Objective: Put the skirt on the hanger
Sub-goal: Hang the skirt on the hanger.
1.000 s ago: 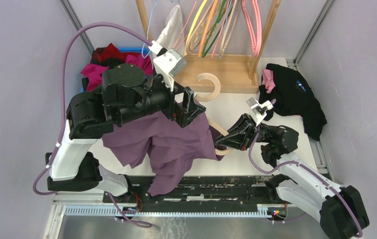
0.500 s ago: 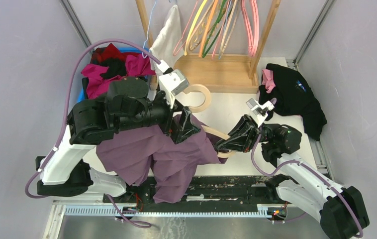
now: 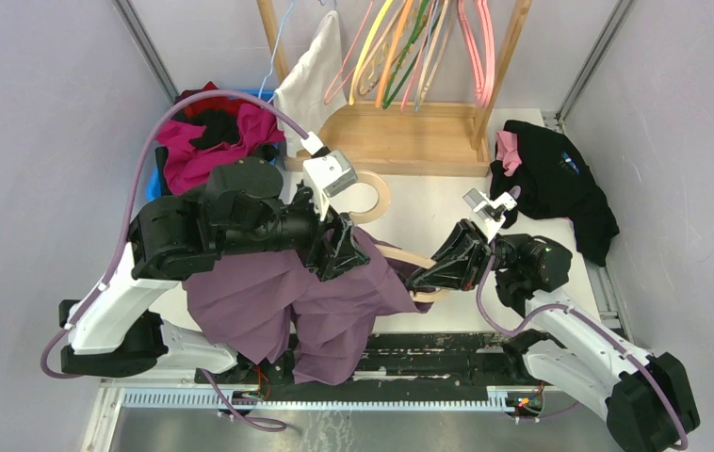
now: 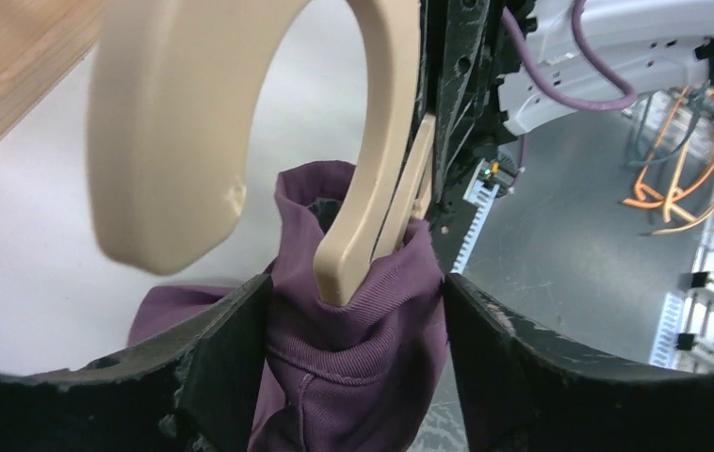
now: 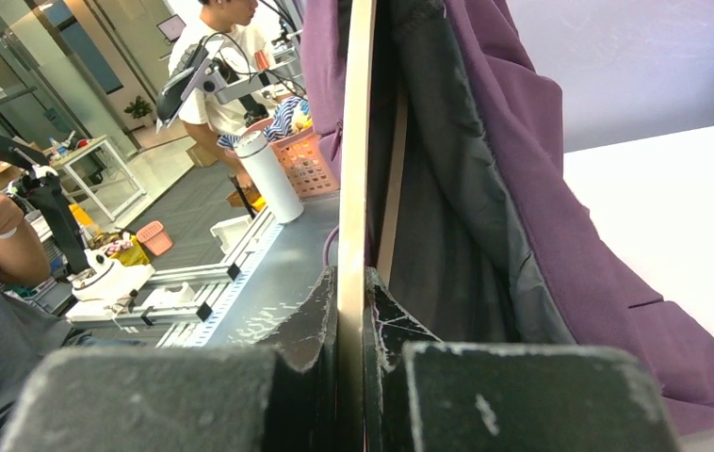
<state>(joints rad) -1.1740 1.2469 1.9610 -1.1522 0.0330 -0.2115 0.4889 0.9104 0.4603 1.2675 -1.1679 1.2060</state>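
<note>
1. Clamping the hanger [image 3: 369, 193], the right gripper [image 3: 424, 278] is closed on its arm.
2. The left gripper [image 4: 358, 311] stands wide around the skirt [image 3: 306, 301] waistband, near-centre; grip undeterminable.
3. Hazard: fabric overhanging the table [image 3: 447, 202] near edge drags the waistband off.

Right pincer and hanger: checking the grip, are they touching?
Touching. The right wrist view shows the right pincer shut on the hanger, fingers pressed against both faces.

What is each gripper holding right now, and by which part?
Right gripper is clamped on the hanger, near the end of one arm. Left gripper straddles the skirt waistband at the hanger's neck; a firm grip cannot be told.
</note>
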